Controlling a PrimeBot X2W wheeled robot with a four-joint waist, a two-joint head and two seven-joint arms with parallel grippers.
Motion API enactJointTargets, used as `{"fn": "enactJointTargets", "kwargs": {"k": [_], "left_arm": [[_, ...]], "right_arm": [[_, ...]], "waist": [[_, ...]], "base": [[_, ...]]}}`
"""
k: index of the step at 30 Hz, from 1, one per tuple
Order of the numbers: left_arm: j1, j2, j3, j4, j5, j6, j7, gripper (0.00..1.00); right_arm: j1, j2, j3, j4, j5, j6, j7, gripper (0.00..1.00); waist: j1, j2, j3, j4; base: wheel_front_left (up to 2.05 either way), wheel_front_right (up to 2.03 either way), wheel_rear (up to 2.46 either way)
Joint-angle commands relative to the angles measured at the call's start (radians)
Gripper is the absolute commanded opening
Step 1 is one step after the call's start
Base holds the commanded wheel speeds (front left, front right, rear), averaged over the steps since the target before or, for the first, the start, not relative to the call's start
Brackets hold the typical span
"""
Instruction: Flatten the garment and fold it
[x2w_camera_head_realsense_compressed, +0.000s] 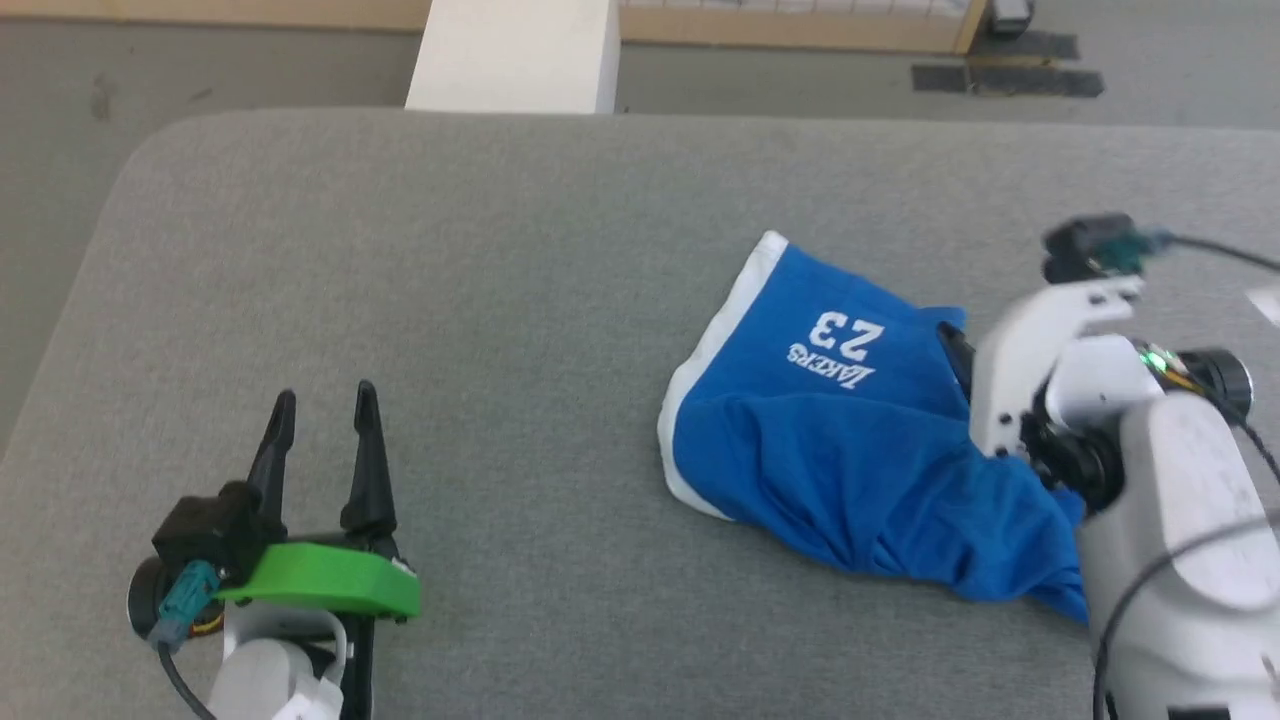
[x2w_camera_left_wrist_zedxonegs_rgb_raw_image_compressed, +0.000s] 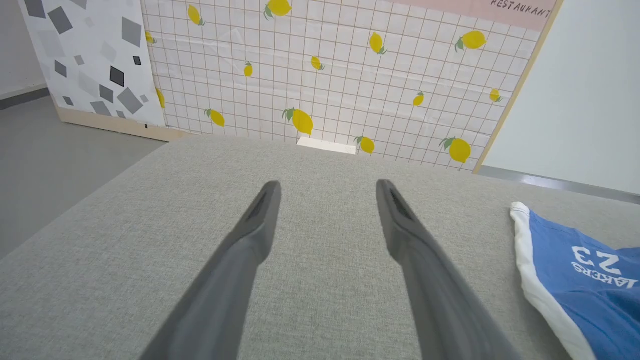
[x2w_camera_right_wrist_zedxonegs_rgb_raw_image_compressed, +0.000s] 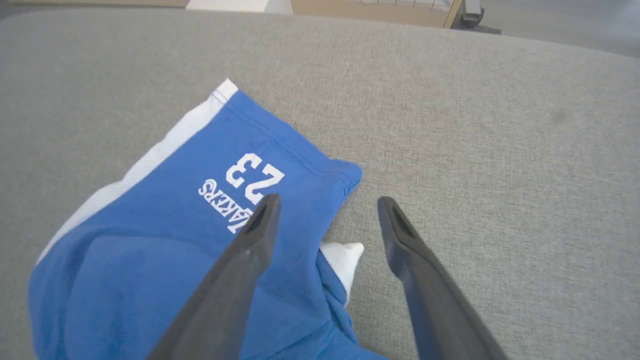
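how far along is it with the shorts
Done: nothing that shows; the garment lies bunched on the grey table, its near end heaped in wrinkles, no fold made. In hand: the right gripper hangs over the garment's edge, jaws open, gripping nothing. The left gripper is open over bare table, apart from it. Left: spread it flat, then fold.

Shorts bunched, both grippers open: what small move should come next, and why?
Probably lower the right gripper and close it on the hem edge of the garment, beside the white flap. The fabric lies bunched and folded over itself on the table, so it needs pulling flat first; the left gripper hangs open over bare table, apart from it.
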Motion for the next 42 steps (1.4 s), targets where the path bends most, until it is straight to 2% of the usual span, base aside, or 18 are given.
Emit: {"fn": "enactJointTargets", "kwargs": {"k": [1,5,10,11,12,13,18,22,25,28,30,33,37,38,39,40,42], "left_arm": [[-0.021,-0.004,-0.001,-0.003,0.005,-0.009,-0.004,1.0],[-0.044,-0.005,-0.008,-0.004,-0.001,-0.016,-0.004,1.0],[-0.055,-0.005,0.0,0.006,-0.009,-0.02,-0.004,1.0],[-0.056,-0.005,0.003,0.009,-0.009,-0.021,-0.004,1.0],[-0.055,-0.005,0.006,0.011,-0.009,-0.021,-0.004,1.0],[-0.052,-0.005,0.011,0.012,-0.007,-0.022,-0.004,1.0],[-0.042,-0.005,0.023,0.013,0.009,-0.024,-0.004,1.0],[-0.033,-0.005,0.018,0.011,0.013,-0.025,-0.004,1.0],[-0.022,-0.005,0.01,0.015,0.007,-0.021,-0.004,1.0],[-0.009,-0.005,0.005,0.015,0.002,-0.015,-0.004,1.0],[0.003,-0.006,0.007,0.013,0.002,-0.012,-0.004,1.0],[0.017,-0.006,0.017,0.012,0.004,-0.01,-0.004,1.0],[0.024,-0.006,0.022,0.021,0.01,-0.011,-0.004,1.0],[0.025,-0.006,0.021,0.024,0.01,-0.011,-0.004,1.0],[0.026,-0.006,0.02,0.025,0.01,-0.011,-0.004,1.0],[0.027,-0.006,0.019,0.027,0.011,-0.011,-0.004,1.0],[0.027,-0.006,0.015,0.03,0.01,-0.011,-0.004,1.0]], "right_arm": [[-0.036,-0.002,0.003,0.04,-0.049,-0.001,0.042,1.0],[-0.106,-0.002,-0.002,0.145,-0.143,-0.001,0.129,1.0],[-0.113,-0.002,0.031,0.222,-0.116,-0.001,0.147,1.0],[-0.108,-0.002,0.03,0.233,-0.111,-0.001,0.144,0.91],[-0.107,-0.002,0.026,0.237,-0.107,-0.001,0.137,0.29],[-0.109,-0.002,0.019,0.233,-0.099,-0.001,0.115,0.0],[-0.121,-0.002,-0.066,0.172,-0.034,-0.001,-0.005,0.0],[-0.062,-0.002,-0.196,0.056,0.0,-0.001,-0.062,0.0],[0.068,-0.002,-0.289,-0.061,0.033,-0.001,-0.048,0.0],[0.24,-0.002,-0.33,-0.153,0.088,-0.001,0.015,0.0],[0.347,-0.002,-0.308,-0.185,0.154,-0.001,0.064,0.0],[0.461,-0.002,-0.215,-0.194,0.27,-0.001,0.106,0.0],[0.518,-0.002,-0.091,-0.186,0.396,-0.001,0.071,0.0],[0.516,-0.002,-0.073,-0.184,0.414,-0.001,0.045,0.17],[0.513,-0.002,-0.065,-0.184,0.425,-0.001,0.026,0.77],[0.507,-0.002,-0.067,-0.186,0.424,-0.001,0.0,1.0],[0.498,-0.002,-0.101,-0.194,0.403,-0.001,-0.045,1.0]], "waist": [[0.0,0.0,0.052,0.045],[0.0,0.0,0.085,0.08],[0.0,0.0,0.104,0.091],[0.0,0.0,0.102,0.088],[0.0,0.0,0.1,0.085],[0.0,0.0,0.095,0.078],[0.0,0.0,0.054,0.044],[0.0,0.0,0.011,0.028],[0.0,0.0,-0.015,0.019],[0.0,0.0,-0.028,0.009],[0.0,0.0,-0.035,-0.002],[0.0,0.0,-0.039,-0.017],[0.0,0.0,-0.049,-0.032],[0.0,0.0,-0.053,-0.034],[0.0,0.0,-0.056,-0.035],[0.0,0.0,-0.061,-0.037],[0.0,0.0,-0.07,-0.037]], "base": [[0.0,0.0,0.0],[0.0,0.0,0.0],[0.0,0.0,0.0],[0.0,0.0,0.0],[0.0,0.0,0.0],[0.0,0.0,0.0],[0.0,0.0,0.0],[0.0,0.0,0.0],[0.0,0.0,0.0],[0.0,0.0,0.0],[0.0,0.0,0.0],[0.0,0.0,0.0],[0.0,0.0,0.0],[0.0,0.0,0.0],[0.0,0.0,0.0],[0.0,0.0,0.0],[0.0,0.0,0.0]]}}
